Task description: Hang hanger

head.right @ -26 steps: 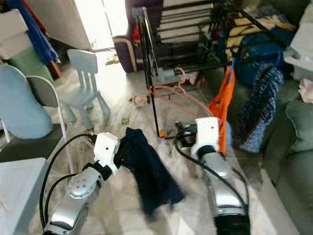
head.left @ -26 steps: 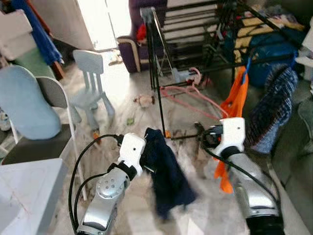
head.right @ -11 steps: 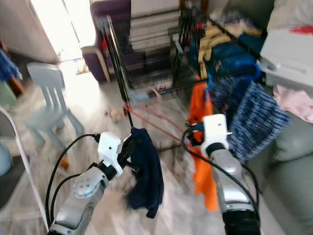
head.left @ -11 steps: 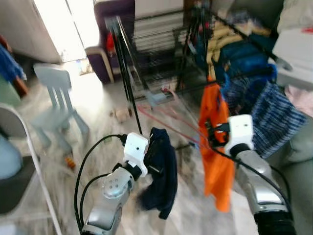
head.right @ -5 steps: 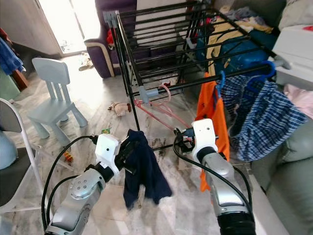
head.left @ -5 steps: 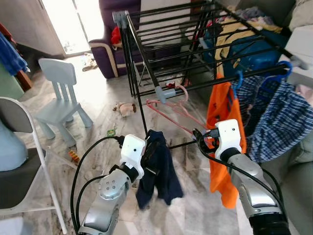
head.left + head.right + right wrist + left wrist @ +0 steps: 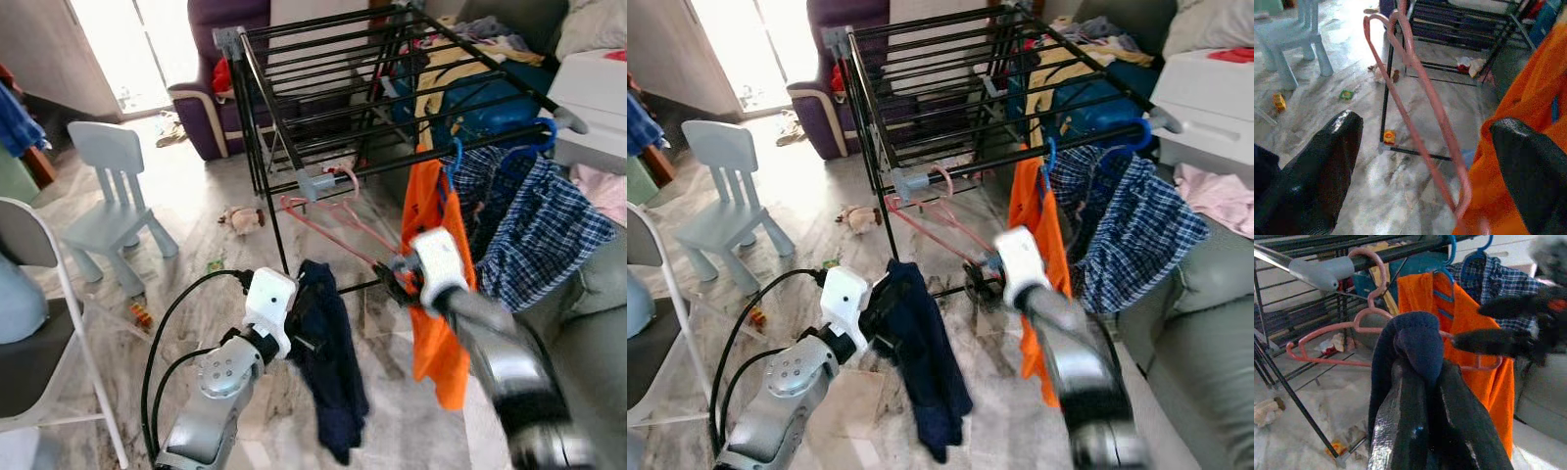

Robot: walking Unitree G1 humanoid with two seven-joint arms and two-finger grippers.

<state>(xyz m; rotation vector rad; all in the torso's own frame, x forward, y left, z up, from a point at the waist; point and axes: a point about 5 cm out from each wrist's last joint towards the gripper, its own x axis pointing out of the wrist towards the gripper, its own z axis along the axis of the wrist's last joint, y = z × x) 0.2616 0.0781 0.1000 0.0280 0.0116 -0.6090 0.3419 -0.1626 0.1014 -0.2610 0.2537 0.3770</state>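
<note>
The pink hanger (image 7: pixel 338 213) hangs by its hook on the front rail of the black drying rack (image 7: pixel 294 73), near the grey corner joint, in the upper centre of the left eye view. Its long axis goes down and to the right of the frame, toward the right gripper (image 7: pixel 389 279).

In the right wrist view the hanger's pink wire (image 7: pixel 1425 105) passes between the two black fingers (image 7: pixel 1322 166), which stand wide apart, so the right claw is open and holds nothing. The wire is nearer to neither pad clearly; it crosses approx. the middle of the gap, with the hook end far from the claw and the lower corner close to it.

The left gripper (image 7: pixel 299 328), at the lower centre of the frame, is closed on a dark navy garment (image 7: pixel 328 362) that hangs down toward the marble floor (image 7: pixel 196 235).

Judgement: the right arm is much nearer to the hanger than the left. An orange shirt (image 7: pixel 436 294) hangs just beside the right claw, on its outer side, and could get caught w/ the wire.
</note>
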